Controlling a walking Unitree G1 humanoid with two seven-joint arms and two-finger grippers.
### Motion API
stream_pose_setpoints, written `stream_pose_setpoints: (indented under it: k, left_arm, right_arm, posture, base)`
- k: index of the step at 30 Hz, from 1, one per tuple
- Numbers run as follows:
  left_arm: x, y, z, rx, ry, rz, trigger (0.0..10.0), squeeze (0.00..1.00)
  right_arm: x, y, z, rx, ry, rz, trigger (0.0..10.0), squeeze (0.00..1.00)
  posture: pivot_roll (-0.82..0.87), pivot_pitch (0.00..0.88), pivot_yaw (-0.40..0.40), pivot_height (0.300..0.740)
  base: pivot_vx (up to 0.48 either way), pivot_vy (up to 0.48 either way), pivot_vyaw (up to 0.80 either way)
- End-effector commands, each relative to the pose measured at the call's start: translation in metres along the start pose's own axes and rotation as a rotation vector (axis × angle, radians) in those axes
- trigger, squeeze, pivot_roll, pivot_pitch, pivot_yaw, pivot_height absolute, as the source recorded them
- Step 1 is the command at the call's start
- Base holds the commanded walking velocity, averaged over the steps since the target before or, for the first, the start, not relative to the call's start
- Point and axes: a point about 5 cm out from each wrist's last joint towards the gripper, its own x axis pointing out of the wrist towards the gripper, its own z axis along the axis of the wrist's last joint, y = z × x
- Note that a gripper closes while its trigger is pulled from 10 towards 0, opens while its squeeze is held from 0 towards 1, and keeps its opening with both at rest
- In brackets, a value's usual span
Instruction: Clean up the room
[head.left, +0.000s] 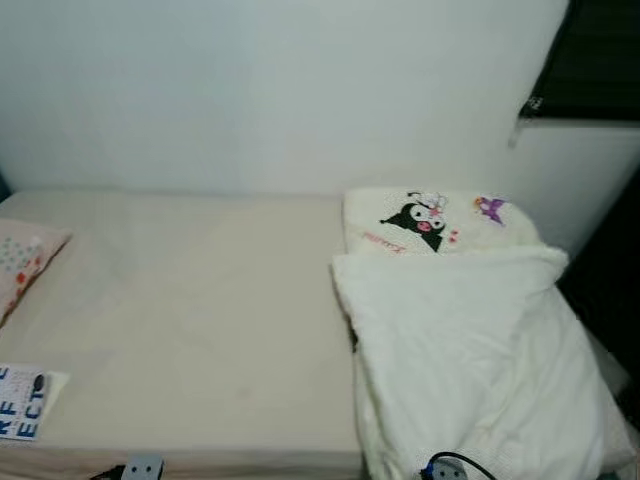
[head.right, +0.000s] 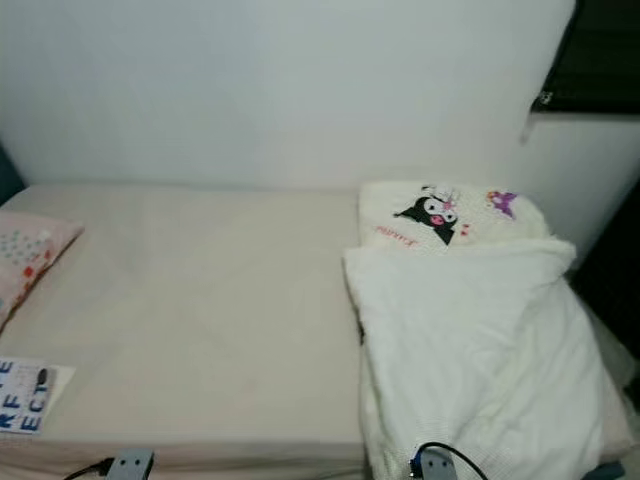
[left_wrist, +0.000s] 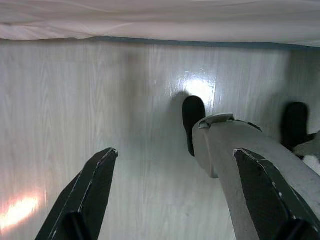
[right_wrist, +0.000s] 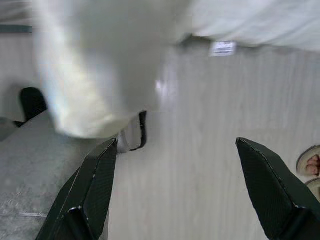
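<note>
A folded white blanket (head.left: 470, 370) lies on the right side of the cream mattress (head.left: 200, 320). At its far end, against the wall, its other side shows a black cartoon print (head.left: 425, 222). A pink patterned pillow (head.left: 22, 260) lies at the mattress's left edge, and a paper with blue letters (head.left: 25, 400) rests near the front left corner. My left gripper (left_wrist: 175, 155) hangs open over the wood floor beside my own leg (left_wrist: 235, 165). My right gripper (right_wrist: 175, 145) is open too, low beside the bed, with blurred white bedding (right_wrist: 100, 65) hanging just ahead of its fingers.
A white wall runs behind the bed, with a dark window (head.left: 595, 60) at the upper right. Pale wood floor (left_wrist: 75, 110) lies below both arms. A person's sandalled foot (right_wrist: 311, 165) shows at the edge of the right wrist view. My black foot (left_wrist: 193, 115) stands on the floor.
</note>
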Motion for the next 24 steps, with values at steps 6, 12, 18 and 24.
stream_pose_setpoints:
  k: [6, 12, 18, 24]
  left_arm:
    - [0.0, -0.001, -0.002, 0.001, 0.012, -0.007, 10.0, 0.0]
    - [0.0, -0.002, -0.002, 0.003, 0.011, -0.009, 10.0, 0.0]
    - [0.0, -0.002, -0.002, 0.002, 0.011, -0.009, 10.0, 0.0]
    - [0.0, -0.002, -0.002, 0.001, 0.012, -0.009, 10.0, 0.0]
  right_arm:
    - [0.0, 0.002, 0.006, -0.018, -0.027, -0.01, 10.0, 0.0]
    - [0.0, 0.002, 0.018, -0.007, -0.057, -0.014, 10.0, 0.0]
    - [0.0, -0.001, 0.035, -0.013, -0.092, -0.018, 10.0, 0.0]
    - [-0.001, 0.001, 0.041, -0.012, -0.107, -0.019, 10.0, 0.0]
  posture:
    - [-0.13, 0.038, 0.004, 0.74]
    - [-0.13, 0.035, 0.003, 0.74]
    - [-0.13, 0.035, 0.001, 0.74]
    - [-0.13, 0.036, 0.001, 0.74]
  base:
    - [0.0, -0.472, 0.0]
    - [0.0, -0.472, 0.0]
    - [0.0, -0.472, 0.0]
    - [0.0, -0.472, 0.0]
